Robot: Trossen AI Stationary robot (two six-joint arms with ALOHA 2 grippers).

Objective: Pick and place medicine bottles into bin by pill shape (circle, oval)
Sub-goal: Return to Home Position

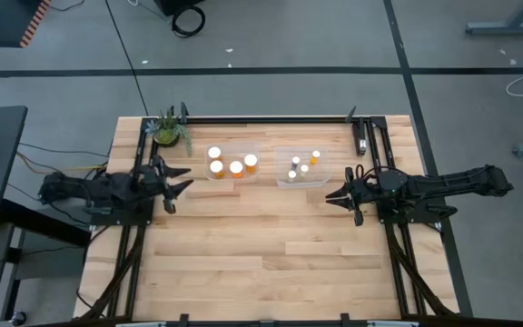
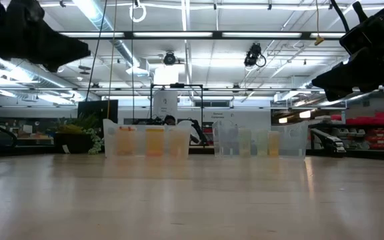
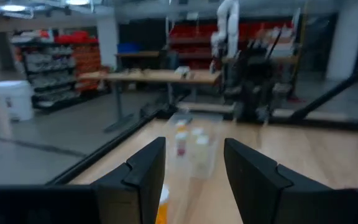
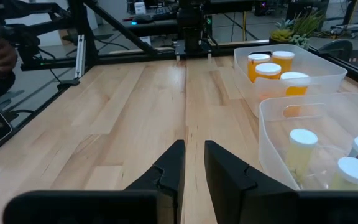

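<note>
Orange plastic w/ white caps: 4 wide bottles (image 1: 236, 167) sit in the left bin (image 1: 234, 148), 4 small bottles (image 1: 304, 169) in the right bin (image 1: 281, 154). We think they're light, hard, slippy, so grab round the middle. Our left claw (image 1: 182, 182) is apart, right claw (image 1: 331, 195) only a bit apart, both empty.

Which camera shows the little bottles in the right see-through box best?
The high view: all four small bottles show as separate white caps inside the right bin. The right wrist view is closer but catches only three. The low view shows them faintly through the bin wall. In the left wrist view I cannot make them out.
</note>
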